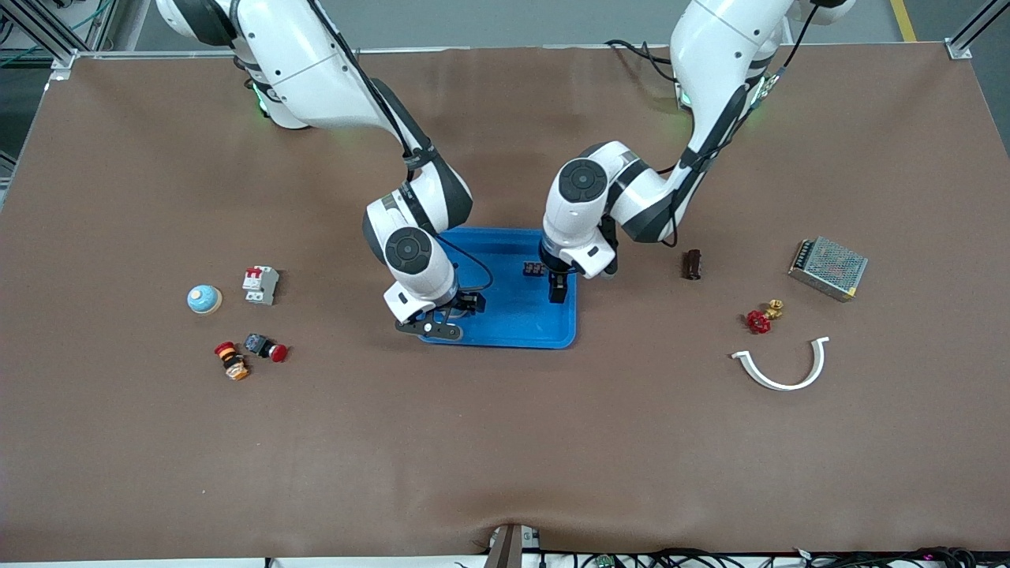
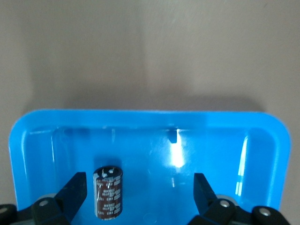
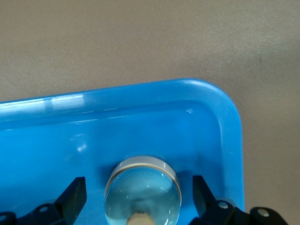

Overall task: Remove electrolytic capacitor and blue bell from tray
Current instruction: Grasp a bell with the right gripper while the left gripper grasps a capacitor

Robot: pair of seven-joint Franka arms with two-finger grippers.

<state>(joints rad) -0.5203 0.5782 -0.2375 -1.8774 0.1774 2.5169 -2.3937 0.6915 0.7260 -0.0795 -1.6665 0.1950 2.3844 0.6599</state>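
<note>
A brown mat [image 1: 505, 442] covers the whole table, smooth apart from faint creases and a slight pucker at the middle of the edge nearest the front camera. Aluminium frame posts [image 1: 969, 31] stand at the table's corners along the robots' side. Past that edge lies a grey floor [image 1: 505, 22] with a yellow line [image 1: 903, 20] painted on it. Black cables [image 1: 789, 557] run along the table's near edge. The light is even and soft, with dim shadows.

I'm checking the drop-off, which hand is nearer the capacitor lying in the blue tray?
Left. The left hand hangs open right over the capacitor in the blue tray. The right hand is over the bell, toward the right arm's end.
</note>
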